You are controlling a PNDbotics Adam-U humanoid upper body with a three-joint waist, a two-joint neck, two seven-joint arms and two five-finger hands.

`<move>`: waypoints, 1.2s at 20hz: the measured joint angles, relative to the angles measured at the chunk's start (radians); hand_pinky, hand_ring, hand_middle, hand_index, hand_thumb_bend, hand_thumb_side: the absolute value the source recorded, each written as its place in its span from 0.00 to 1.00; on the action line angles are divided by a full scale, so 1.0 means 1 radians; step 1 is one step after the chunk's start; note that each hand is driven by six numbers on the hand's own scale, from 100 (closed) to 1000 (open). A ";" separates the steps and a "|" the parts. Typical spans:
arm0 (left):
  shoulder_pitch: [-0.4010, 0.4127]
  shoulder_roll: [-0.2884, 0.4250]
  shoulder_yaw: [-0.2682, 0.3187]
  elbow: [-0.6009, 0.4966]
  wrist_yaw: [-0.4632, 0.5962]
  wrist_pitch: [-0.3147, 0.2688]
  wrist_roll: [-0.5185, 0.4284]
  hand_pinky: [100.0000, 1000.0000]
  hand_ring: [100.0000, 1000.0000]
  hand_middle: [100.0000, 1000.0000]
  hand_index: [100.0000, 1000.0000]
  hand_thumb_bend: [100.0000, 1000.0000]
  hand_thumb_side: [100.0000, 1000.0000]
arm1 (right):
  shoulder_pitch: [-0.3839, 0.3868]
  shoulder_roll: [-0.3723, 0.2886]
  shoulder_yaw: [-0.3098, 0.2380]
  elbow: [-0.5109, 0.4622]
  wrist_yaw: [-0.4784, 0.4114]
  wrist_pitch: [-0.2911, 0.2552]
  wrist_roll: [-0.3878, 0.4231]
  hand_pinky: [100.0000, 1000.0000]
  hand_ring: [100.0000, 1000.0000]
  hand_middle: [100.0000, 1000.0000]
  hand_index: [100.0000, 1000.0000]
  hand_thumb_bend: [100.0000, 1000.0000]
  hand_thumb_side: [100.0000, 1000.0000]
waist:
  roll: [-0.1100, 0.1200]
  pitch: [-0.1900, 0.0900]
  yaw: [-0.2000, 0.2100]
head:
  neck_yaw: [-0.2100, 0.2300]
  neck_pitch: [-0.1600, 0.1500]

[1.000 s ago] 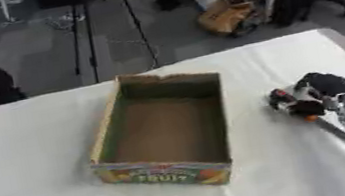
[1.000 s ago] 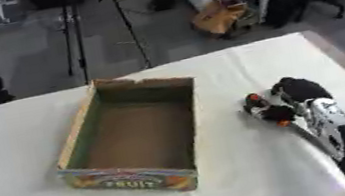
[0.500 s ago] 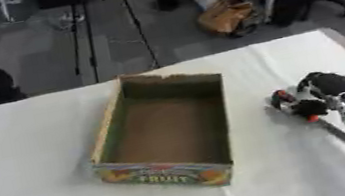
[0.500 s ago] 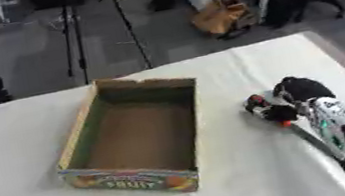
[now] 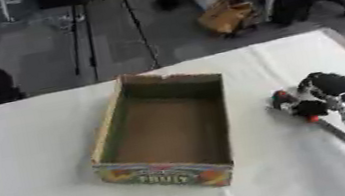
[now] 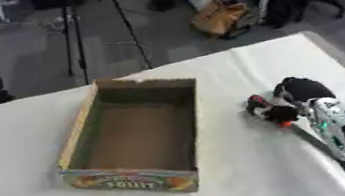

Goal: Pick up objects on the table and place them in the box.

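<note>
Nothing has moved: right hand [image 5: 324,91] stays open and empty, right of the box [image 5: 164,132].

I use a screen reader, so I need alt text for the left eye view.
The robot's right hand rests on a white table, fingers open and holding nothing, right of an empty open cardboard box with a colourful fruit label.
</note>
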 measured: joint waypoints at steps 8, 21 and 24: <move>-0.001 0.000 0.000 0.000 0.000 0.001 0.001 0.66 0.93 0.96 0.72 0.00 1.00 | 0.001 0.000 0.000 0.000 0.000 0.005 -0.006 0.85 0.84 0.76 0.65 0.44 0.93 | 0.000 0.000 -0.002 | 0.006 0.001; -0.001 0.000 0.000 0.000 0.000 0.001 0.001 0.65 0.93 0.96 0.72 0.00 1.00 | 0.001 0.000 0.000 0.000 0.000 0.018 -0.028 0.83 0.83 0.71 0.62 0.40 0.93 | 0.001 -0.001 -0.002 | 0.006 0.001; -0.001 0.000 0.000 0.000 0.000 0.001 0.001 0.65 0.93 0.96 0.72 0.00 1.00 | 0.001 0.000 0.000 0.000 0.000 0.018 -0.031 0.82 0.82 0.70 0.61 0.38 0.93 | 0.001 -0.001 -0.002 | 0.006 0.001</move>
